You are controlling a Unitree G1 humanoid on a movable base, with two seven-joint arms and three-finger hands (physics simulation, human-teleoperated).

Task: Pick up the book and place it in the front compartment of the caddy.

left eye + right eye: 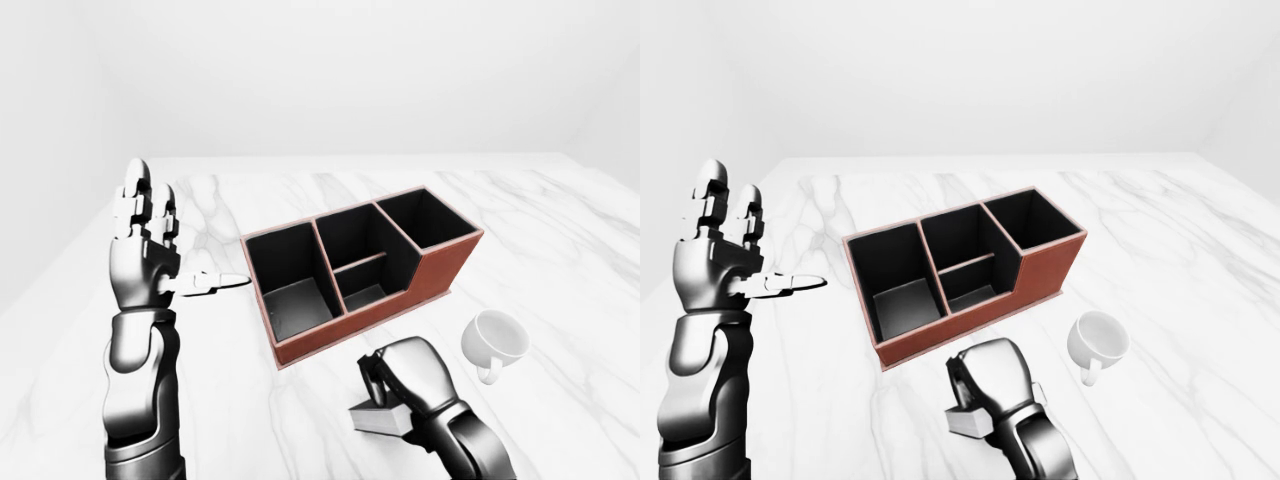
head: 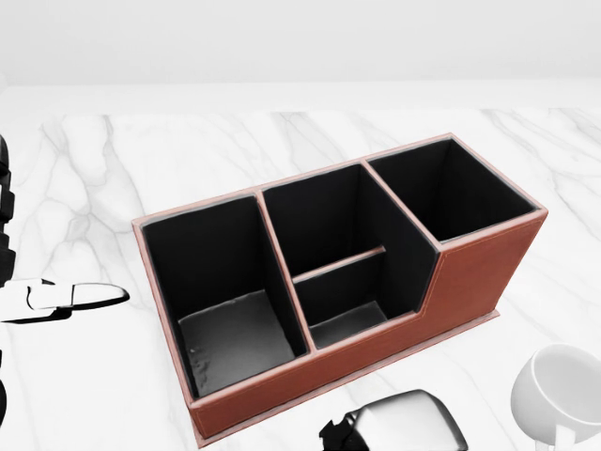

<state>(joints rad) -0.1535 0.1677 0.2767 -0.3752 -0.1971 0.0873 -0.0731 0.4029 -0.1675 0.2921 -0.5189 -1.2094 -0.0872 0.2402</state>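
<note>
Fingers, right hand (image 1: 408, 378): curled downward over the book (image 1: 382, 419), wrapped about its upper edge; I read them as clamped on it. Fingers, left hand (image 1: 150, 245): spread apart, two pointing up, thumb (image 1: 212, 283) jutting sideways toward the caddy, holding nothing.

Book: small, pale-paged, lying flat on the white marble surface (image 1: 560, 250) near its bottom edge in the left-eye view, directly beneath my right palm. Only a grey corner and page block show; the cover is hidden by the hand, so I cannot make out title or colour.

Caddy (image 1: 440, 270): red-brown walls, black lining, set diagonally mid-surface, just beyond the book and apart from it. Four compartments visible: one large at its left end, two smaller split by a low divider in the middle, one taller at its right end.

Mug (image 1: 495, 340): white, standing upright, to the right of my right hand, near but not touching.

Head view: right hand cut off at the bottom edge, book not visible; left hand only a sliver at the left edge.
</note>
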